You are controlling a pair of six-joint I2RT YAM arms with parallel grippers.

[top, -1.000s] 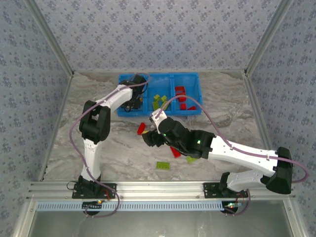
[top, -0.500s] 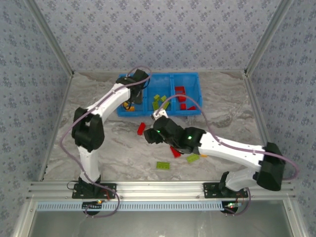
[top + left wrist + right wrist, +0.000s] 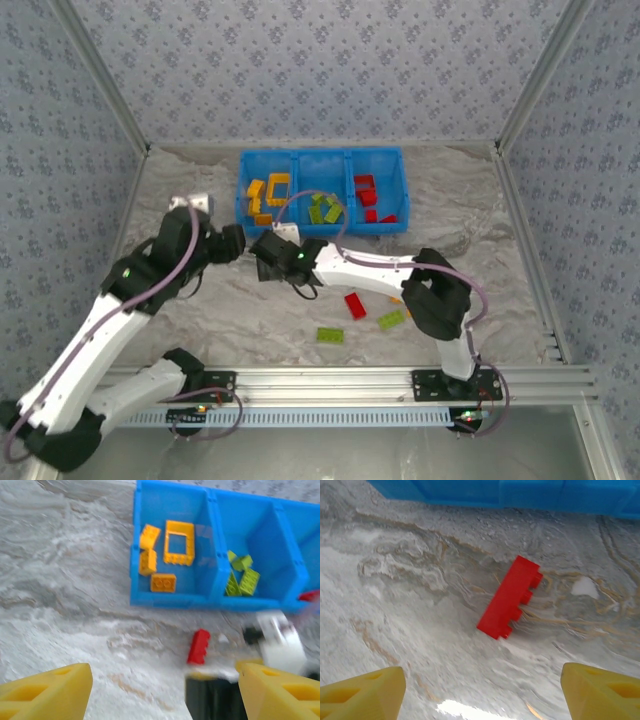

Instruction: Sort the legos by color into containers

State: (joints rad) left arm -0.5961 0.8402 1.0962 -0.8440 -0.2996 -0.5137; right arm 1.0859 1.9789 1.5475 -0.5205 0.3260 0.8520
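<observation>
Right claw (image 3: 484, 685) is spread wide, its yellow fingertips (image 3: 362, 692) sitting at the bottom corners of its wrist view with nothing between them. Right under it, a long red brick (image 3: 511, 597) lies at a slant on the marbled worktop (image 3: 410, 610), studs pointing sideways, a little way in front of the blue bin (image 3: 170, 600).

Over to the left claw (image 3: 165, 682): that one is wide as well, and empty. It hangs over the worktop looking at the bin and at that same red brick. From above, the two claws sit close together, the left one just to the left of the right one, both near the bin's front left corner.

Now the bin. In the left compartment there is an orange-yellow square frame (image 3: 179, 542) with three orange-yellow bricks (image 3: 163, 582) beside it. The middle compartment holds the lime green bricks (image 3: 242, 576), bunched toward the front. The right compartment has the red bricks (image 3: 370, 198).

Loose pieces lie on the worktop nearer the arm bases: a second red brick (image 3: 354, 305), a green brick (image 3: 392, 320) just right of it, and a flat green piece (image 3: 331, 335) closer to the front rail. A small orange bit pokes out by the right arm, too hidden to make out.
</observation>
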